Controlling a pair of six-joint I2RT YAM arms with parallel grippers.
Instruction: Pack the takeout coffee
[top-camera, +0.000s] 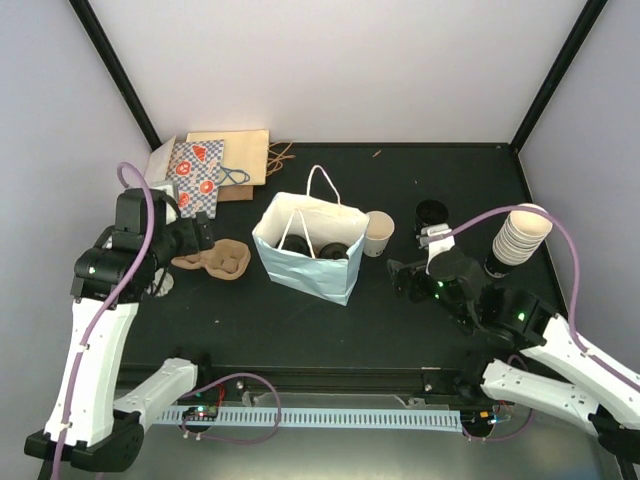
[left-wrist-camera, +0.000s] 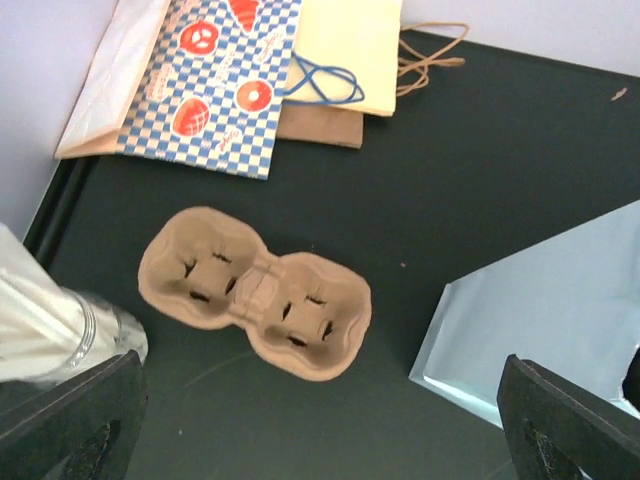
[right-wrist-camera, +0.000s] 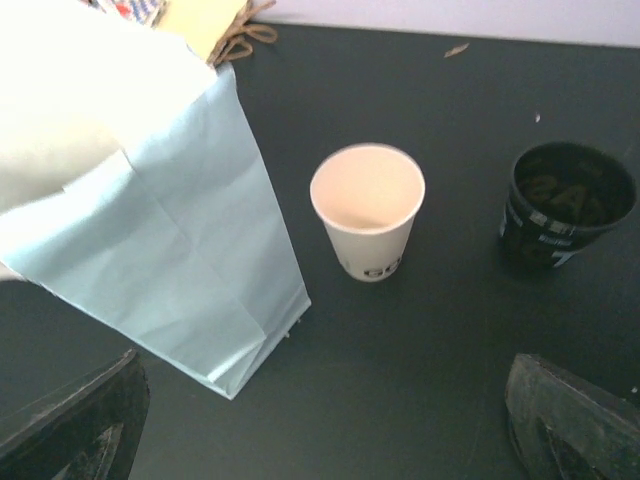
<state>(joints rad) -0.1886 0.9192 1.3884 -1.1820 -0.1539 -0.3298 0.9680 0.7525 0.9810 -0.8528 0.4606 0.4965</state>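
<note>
The light blue paper bag (top-camera: 300, 255) stands open mid-table, and the dark round lids of takeout coffee (top-camera: 331, 249) show inside it. A lidless cream paper cup (right-wrist-camera: 367, 210) stands just right of the bag (right-wrist-camera: 190, 270). My left gripper (top-camera: 198, 236) hovers open over the empty brown cup carrier (left-wrist-camera: 255, 295), its fingers (left-wrist-camera: 70, 430) wide apart with nothing between them. My right gripper (top-camera: 405, 280) is open too, high over the table, in front of the lidless cup (top-camera: 378, 233) and apart from it.
A black cup (right-wrist-camera: 568, 205) stands right of the cream cup. A stack of cream cups (top-camera: 520, 236) rises at the far right. Flat paper bags (top-camera: 212, 165) lie at the back left. A plastic-wrapped white thing (left-wrist-camera: 50, 325) sits left of the carrier.
</note>
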